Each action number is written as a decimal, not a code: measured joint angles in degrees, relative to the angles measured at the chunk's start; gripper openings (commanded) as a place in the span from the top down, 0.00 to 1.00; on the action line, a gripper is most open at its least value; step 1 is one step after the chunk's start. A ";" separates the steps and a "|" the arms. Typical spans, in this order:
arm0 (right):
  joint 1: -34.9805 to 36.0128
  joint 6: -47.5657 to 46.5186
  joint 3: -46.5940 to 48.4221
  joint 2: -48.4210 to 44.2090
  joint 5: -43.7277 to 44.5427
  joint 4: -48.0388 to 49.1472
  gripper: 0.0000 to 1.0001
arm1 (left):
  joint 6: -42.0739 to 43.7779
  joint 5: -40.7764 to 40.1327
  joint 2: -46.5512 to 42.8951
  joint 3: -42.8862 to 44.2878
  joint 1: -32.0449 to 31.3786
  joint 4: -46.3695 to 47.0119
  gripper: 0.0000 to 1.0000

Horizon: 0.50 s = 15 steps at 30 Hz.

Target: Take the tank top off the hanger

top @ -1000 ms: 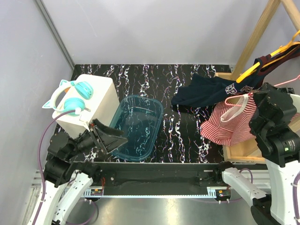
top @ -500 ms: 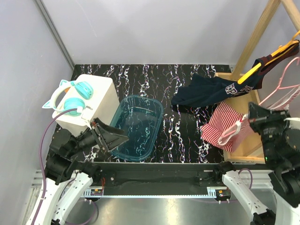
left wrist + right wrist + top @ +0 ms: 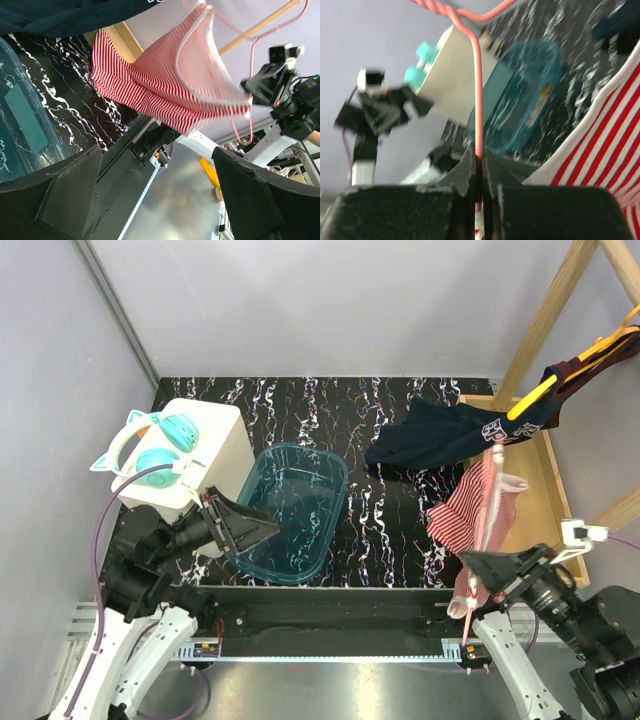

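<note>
The red-and-white striped tank top hangs on a pink wire hanger, over the table's right side. My right gripper is high above the near right edge. In the right wrist view it is shut on the hanger's wire, with the tank top at the right. My left gripper is open and empty above the near edge of the teal bin. The left wrist view shows its wide-apart fingers and the tank top across the table.
A teal plastic bin lies mid-table. A white box carrying teal headphones stands at the left. A navy garment hangs from a yellow hanger on the wooden rack, whose wooden base sits at the right.
My right arm has swung down and toward the near edge, pulling the pink hanger and tank top away from the rack. The left gripper barely moved.
</note>
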 measured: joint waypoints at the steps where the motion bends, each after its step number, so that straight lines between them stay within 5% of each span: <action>1: 0.02 0.00 -1.16 -0.61 -2.86 -0.15 1.00 | -0.42 0.02 0.37 -0.13 -0.02 0.68 0.06; 8: 0.00 1.03 -11.74 -3.30 -24.65 1.05 1.00 | -1.66 -1.81 4.35 -0.20 -4.94 8.13 0.15; 15: 0.00 6.64 -14.14 -3.69 -34.25 10.40 1.00 | 7.61 -19.12 19.23 7.17 -31.17 8.76 0.18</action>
